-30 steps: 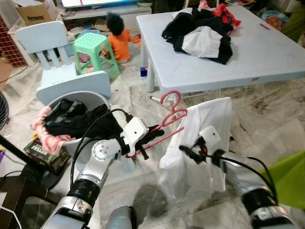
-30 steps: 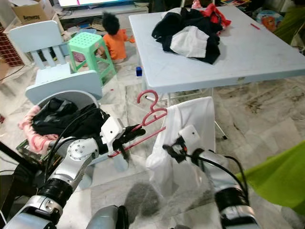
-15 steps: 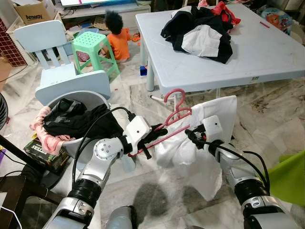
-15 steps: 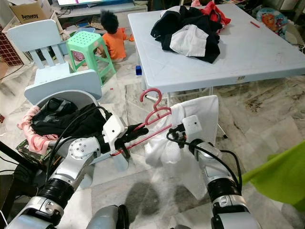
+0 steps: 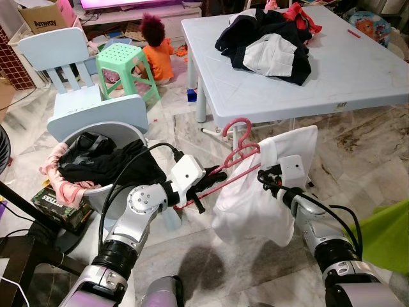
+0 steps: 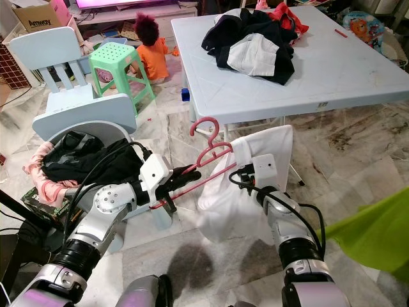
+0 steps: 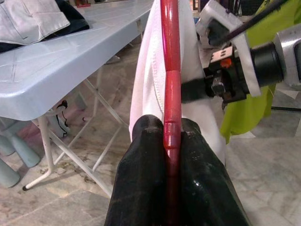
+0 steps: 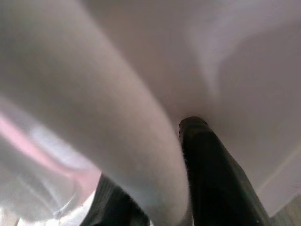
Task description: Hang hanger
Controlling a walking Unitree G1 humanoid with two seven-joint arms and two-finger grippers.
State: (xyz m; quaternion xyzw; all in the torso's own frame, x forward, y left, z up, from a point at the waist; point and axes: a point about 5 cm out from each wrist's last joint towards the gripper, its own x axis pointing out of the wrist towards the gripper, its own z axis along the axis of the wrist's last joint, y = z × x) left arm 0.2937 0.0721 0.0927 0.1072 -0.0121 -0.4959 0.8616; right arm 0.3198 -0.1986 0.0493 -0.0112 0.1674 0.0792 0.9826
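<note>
Left eye view has my left end effector [image 5: 203,187] clamped on the pink plastic hanger's [image 5: 231,158] low end, its bar rising rightward into the white cloth garment [image 5: 255,204] my right end effector [image 5: 268,181] pinches, nearer the light-blue worktop's [image 5: 358,83] front edge.

Right gripper [image 5: 263,181] fingertips buried in white shirt [image 5: 255,208]. Shirt hides far end of pink hanger [image 5: 231,158]. Right wrist view: blurred cloth close up, two black fingers [image 8: 211,174] visible, finger gap unclear.
</note>
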